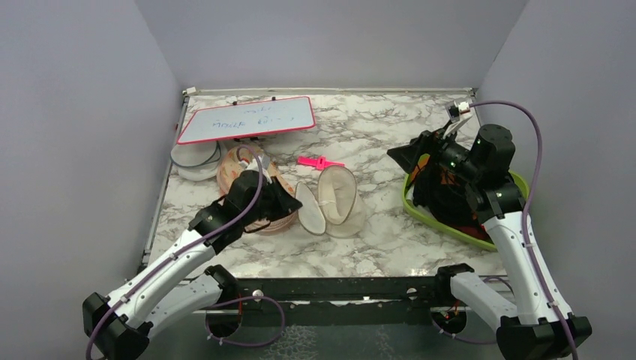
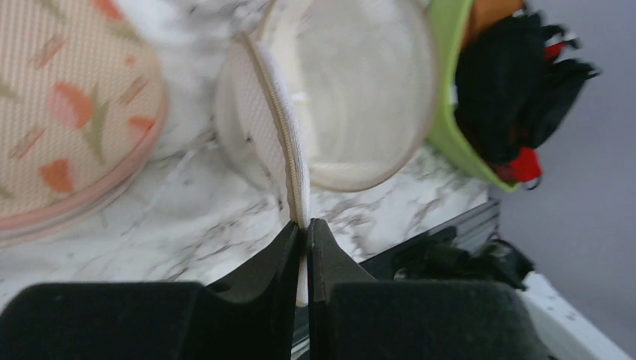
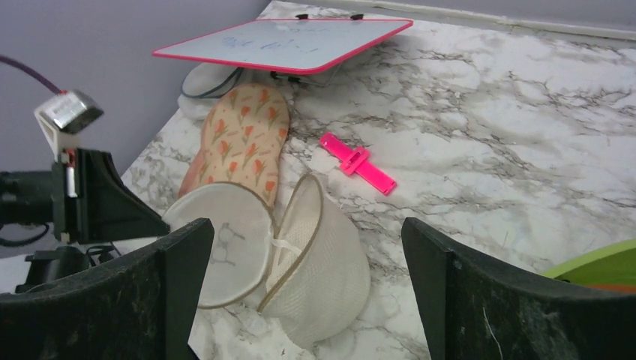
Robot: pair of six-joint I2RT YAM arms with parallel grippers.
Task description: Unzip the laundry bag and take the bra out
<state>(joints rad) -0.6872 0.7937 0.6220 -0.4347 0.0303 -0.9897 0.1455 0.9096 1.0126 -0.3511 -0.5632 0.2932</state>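
The laundry bag (image 1: 339, 199) lies unzipped mid-table, its two white mesh halves spread apart. My left gripper (image 1: 291, 208) is shut on the zip edge of the flatter half (image 2: 281, 127), pinched between the fingertips (image 2: 306, 225). The deeper half (image 3: 322, 255) shows only white mesh inside. The bra (image 1: 435, 195), a black bundle, lies in the green tray (image 1: 450, 229) among orange and red garments, also seen in the left wrist view (image 2: 517, 82). My right gripper (image 1: 411, 169) hangs open above that tray's left end, with nothing between its fingers (image 3: 304, 225).
A peach floral pouch (image 1: 240, 169) sits under my left wrist. A pink clip (image 1: 319, 162) lies behind the bag. A red-framed whiteboard (image 1: 247, 120) leans at the back left over a white round case (image 1: 191, 161). Grey walls enclose three sides.
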